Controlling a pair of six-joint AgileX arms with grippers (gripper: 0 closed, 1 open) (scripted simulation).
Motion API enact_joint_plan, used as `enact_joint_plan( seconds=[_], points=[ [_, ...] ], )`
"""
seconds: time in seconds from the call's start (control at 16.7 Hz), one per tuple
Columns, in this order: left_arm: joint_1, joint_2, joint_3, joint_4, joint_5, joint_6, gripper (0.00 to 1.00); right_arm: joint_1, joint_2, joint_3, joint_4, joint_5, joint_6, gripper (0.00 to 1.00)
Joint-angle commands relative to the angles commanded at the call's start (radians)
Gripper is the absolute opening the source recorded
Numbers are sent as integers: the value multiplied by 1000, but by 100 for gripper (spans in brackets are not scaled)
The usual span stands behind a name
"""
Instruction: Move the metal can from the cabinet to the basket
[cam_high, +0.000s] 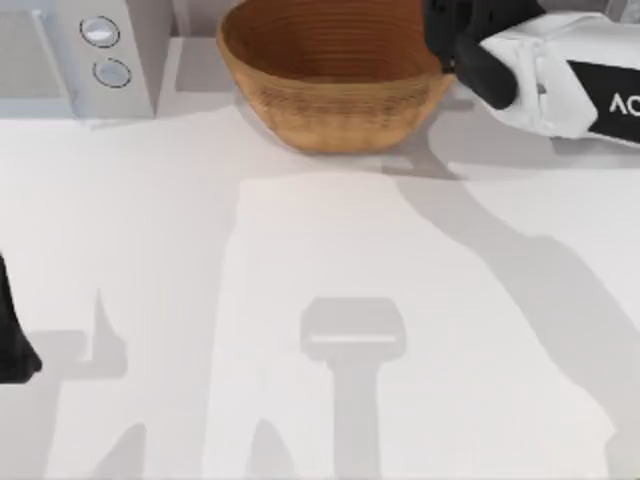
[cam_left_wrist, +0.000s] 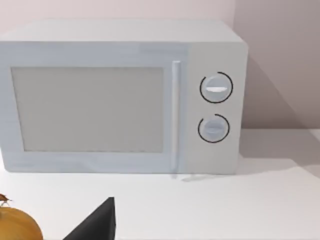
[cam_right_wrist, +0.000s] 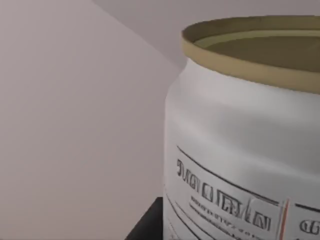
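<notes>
The metal can (cam_right_wrist: 240, 145) sits very close in the right wrist view, silver with printed label lines and a dull gold rim, upright, with a pale wall behind it. My right gripper (cam_high: 450, 35) is shut on it, one dark finger (cam_right_wrist: 147, 227) showing beside the can's base. From above, this gripper hangs over the right rim of the tan woven basket (cam_high: 330, 110) at the back middle of the table. The arm hides the can in the top view. The cabinet is out of view.
A white microwave (cam_high: 90, 60) with two round knobs stands at the back left, also facing the left wrist camera (cam_left_wrist: 120, 95). An onion (cam_left_wrist: 17, 225) lies near it. My left arm (cam_high: 12, 345) is parked at the left edge.
</notes>
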Motion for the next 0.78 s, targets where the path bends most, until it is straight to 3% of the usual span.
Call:
enact_joint_plan(
  seconds=[0.3, 0.78],
  points=[
    [0, 0, 0, 0, 0, 0, 100, 93, 213, 180, 61, 46, 0, 0],
    [0, 0, 0, 0, 0, 0, 100, 95, 242, 201, 63, 44, 2, 0]
  ],
)
